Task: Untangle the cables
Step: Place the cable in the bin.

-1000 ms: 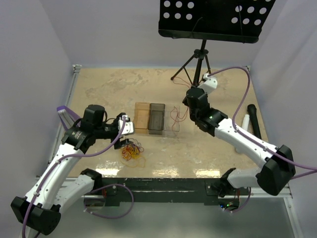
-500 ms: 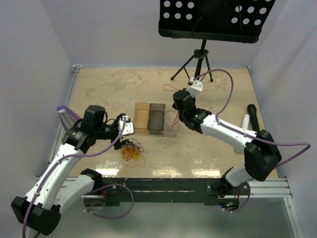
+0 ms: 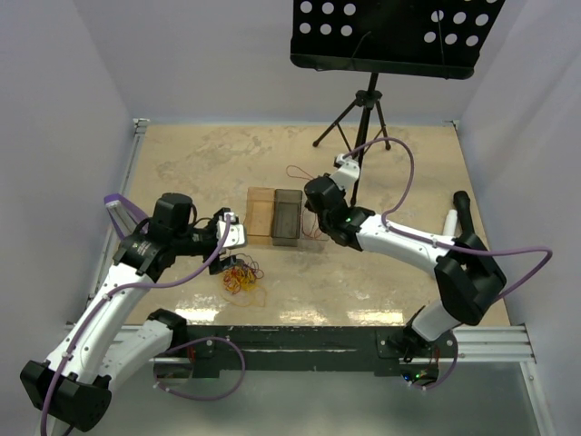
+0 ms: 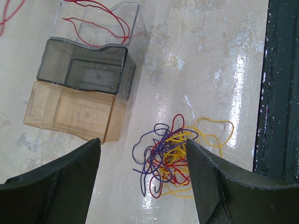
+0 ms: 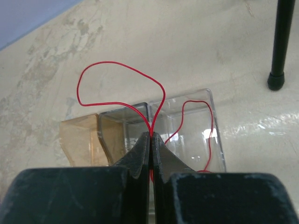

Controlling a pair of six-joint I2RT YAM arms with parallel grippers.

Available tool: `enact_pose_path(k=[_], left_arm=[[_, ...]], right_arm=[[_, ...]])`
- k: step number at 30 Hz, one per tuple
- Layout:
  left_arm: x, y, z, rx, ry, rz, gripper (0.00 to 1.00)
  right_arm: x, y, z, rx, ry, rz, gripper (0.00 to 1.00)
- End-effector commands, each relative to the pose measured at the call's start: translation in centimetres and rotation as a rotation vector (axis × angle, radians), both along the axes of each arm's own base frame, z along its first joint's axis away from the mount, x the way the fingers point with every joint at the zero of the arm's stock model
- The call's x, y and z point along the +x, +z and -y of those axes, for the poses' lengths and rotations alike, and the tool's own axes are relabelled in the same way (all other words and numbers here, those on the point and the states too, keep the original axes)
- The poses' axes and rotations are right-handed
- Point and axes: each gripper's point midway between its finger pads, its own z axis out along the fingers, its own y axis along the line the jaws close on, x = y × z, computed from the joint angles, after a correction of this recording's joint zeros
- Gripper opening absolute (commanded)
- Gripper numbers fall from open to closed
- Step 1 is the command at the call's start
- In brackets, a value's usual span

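Observation:
A tangle of thin yellow, red and purple cables (image 3: pixel 241 277) lies on the table near the front edge. It fills the lower middle of the left wrist view (image 4: pixel 175 161). My left gripper (image 3: pixel 238 241) hangs open above it (image 4: pixel 142 142), touching nothing. My right gripper (image 3: pixel 313 183) is shut on a red cable (image 5: pixel 117 65) and holds it above the bins; the loop stands up past the fingertips (image 5: pixel 150 135). More red wire (image 5: pixel 212 126) lies in the clear bin (image 3: pixel 316 224).
Three small bins stand side by side: orange (image 3: pixel 260 215), grey (image 3: pixel 288 216) and clear (image 4: pixel 135 9). A music stand's tripod (image 3: pixel 368 100) is at the back. A black microphone (image 3: pixel 464 218) and a white one (image 3: pixel 448 222) lie at the right. A dark rail (image 4: pixel 280 93) edges the front.
My right arm has swung left with the red cable, from right of the bins to over the clear bin. The left arm and the tangle have not moved.

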Motion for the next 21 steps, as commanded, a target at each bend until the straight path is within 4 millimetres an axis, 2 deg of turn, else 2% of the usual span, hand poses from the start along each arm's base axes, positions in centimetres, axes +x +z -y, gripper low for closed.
enact_pose_path(k=[1,4,8,21], left_arm=[[0.1,0.4,0.2,-0.017,-0.015,0.027,0.78],[0.0,0.4,0.3,-0.021,-0.018,0.02,0.78],[0.0,0.4,0.3,-0.023,-0.018,0.018,0.78],[-0.1,-0.1,0.1,-0.013,-0.012,0.018,0.78]], right_arm=[[-0.9,-0.4,1.6,0.018,-0.049,-0.004,0.0],[-1.2,-0.9,2.0,0.005,-0.05,-0.011,0.0],[-1.8,-3.0,2.2,-0.039,-0.044,-0.064,0.0],[-1.1,-8.1,0.7,-0.132,-0.027,-0.193,0.0]])
